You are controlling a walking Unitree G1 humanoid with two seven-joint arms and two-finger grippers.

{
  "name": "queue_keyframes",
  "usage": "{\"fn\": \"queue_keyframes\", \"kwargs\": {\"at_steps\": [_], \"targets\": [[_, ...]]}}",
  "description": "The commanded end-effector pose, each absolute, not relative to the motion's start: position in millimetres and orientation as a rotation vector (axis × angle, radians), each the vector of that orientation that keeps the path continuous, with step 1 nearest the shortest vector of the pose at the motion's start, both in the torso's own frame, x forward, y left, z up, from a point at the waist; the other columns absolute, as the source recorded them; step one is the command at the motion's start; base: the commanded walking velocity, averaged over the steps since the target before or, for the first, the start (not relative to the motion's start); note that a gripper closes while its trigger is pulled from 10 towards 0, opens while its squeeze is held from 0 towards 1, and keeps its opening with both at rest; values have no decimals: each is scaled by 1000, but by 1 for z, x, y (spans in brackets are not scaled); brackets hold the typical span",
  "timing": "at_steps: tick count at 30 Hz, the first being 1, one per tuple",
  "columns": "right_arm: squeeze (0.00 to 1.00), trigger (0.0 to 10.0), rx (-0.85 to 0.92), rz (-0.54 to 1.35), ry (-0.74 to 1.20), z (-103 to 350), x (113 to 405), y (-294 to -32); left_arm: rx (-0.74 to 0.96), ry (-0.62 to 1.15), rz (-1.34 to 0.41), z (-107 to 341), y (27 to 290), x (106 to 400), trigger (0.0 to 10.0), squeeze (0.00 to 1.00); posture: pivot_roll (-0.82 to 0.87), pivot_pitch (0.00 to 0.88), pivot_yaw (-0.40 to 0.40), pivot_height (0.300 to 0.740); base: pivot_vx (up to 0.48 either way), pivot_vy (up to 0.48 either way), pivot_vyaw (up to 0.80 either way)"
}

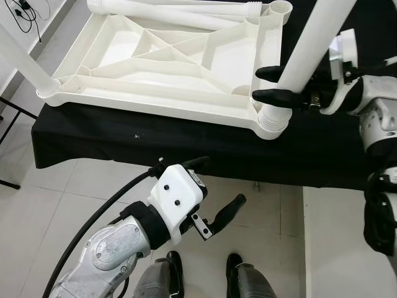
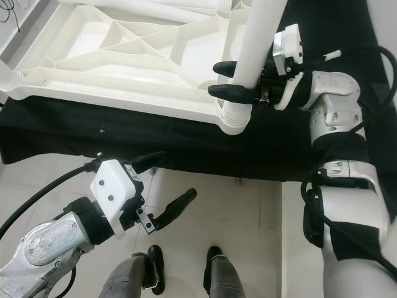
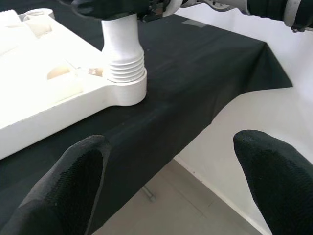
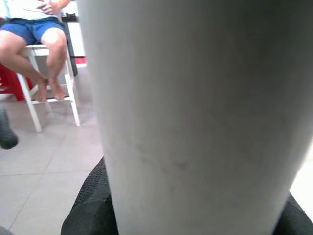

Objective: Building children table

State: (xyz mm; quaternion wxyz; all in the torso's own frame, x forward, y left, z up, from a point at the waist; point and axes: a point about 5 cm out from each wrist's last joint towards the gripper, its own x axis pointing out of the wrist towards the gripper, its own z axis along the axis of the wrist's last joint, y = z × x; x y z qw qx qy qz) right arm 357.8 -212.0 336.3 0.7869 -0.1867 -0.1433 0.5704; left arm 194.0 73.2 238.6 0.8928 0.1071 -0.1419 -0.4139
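The inverted white tabletop [image 1: 167, 62] lies on a black-draped bench [image 1: 186, 146], two spare legs [image 1: 186, 9] along its far edge. The right gripper [image 1: 273, 84] is clamped around an upright table leg [image 1: 310, 43] seated in the near corner socket [image 1: 272, 121]. The left gripper [image 1: 214, 192] hangs beyond the bench edge, fingers spread, holding nothing.

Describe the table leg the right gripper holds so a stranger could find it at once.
On the black-covered bench lies an upturned white tabletop. At its near right corner socket one white leg stands upright, clamped by the right gripper. Two other legs lie flat at the far edge.
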Motion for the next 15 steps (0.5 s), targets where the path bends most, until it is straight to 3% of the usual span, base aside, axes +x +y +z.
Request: {"fn": "queue_keyframes", "kwargs": {"at_steps": [1,10,15], "targets": [[0,10000,-410,1234,-173,313,364,-206,210,-276,-878,234,71,191,10000,0,155,403,50,740,0,0,0],[0,10000,-403,1199,-171,312,366,-206,207,-280,-878,234,70,191,10000,0,151,398,48,740,0,0,0],[0,10000,-393,1081,-152,307,370,-209,206,-283,-880,234,69,192,10000,0,140,393,43,740,0,0,0]]}}
